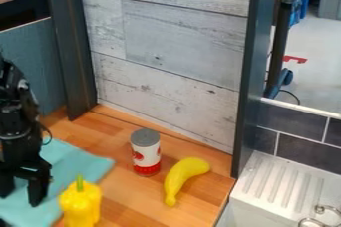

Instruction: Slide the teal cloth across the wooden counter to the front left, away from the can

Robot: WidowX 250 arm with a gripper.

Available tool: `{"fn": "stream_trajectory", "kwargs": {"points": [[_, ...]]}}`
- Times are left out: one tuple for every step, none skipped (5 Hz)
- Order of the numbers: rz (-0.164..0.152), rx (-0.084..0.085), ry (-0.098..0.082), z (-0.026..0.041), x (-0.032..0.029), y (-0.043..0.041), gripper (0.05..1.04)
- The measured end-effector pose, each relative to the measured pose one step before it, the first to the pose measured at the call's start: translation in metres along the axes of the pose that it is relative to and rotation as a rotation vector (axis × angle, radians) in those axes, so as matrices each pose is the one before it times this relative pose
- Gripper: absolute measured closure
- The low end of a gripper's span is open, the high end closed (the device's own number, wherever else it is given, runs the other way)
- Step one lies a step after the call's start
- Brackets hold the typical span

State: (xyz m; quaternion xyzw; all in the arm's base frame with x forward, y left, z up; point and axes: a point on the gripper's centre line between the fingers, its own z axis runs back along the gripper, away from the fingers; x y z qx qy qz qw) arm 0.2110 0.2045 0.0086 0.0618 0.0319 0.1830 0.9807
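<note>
Gripper [20, 200] over teal cloth [86, 165] at left of view, fingers [38, 191] spread apart; contact with cloth unclear. Nearby, at cloth's edge, yellow pepper [81, 205], upright. Farther out on wooden counter [130, 196], upright red-and-white can [146, 155], then banana [181, 176] lying aslant. Beyond counter, white sink [265, 183]; behind can, whitish plank panel [173, 37].
</note>
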Motion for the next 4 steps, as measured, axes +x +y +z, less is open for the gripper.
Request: {"fn": "stream_trajectory", "kwargs": {"points": [[0.0119, 0.0667, -0.0286, 0.04167, -0.00319, -0.00694, 0.084], [0.0336, 0.0156, -0.0121, 0.04739, -0.02002, -0.01422, 0.084], [-0.0034, 0.0012, -0.0655, 0.04632, -0.0236, -0.01965, 0.084], [-0.1116, -0.0552, 0.0791, 0.0127, -0.01742, -0.03594, 0.084]]}}
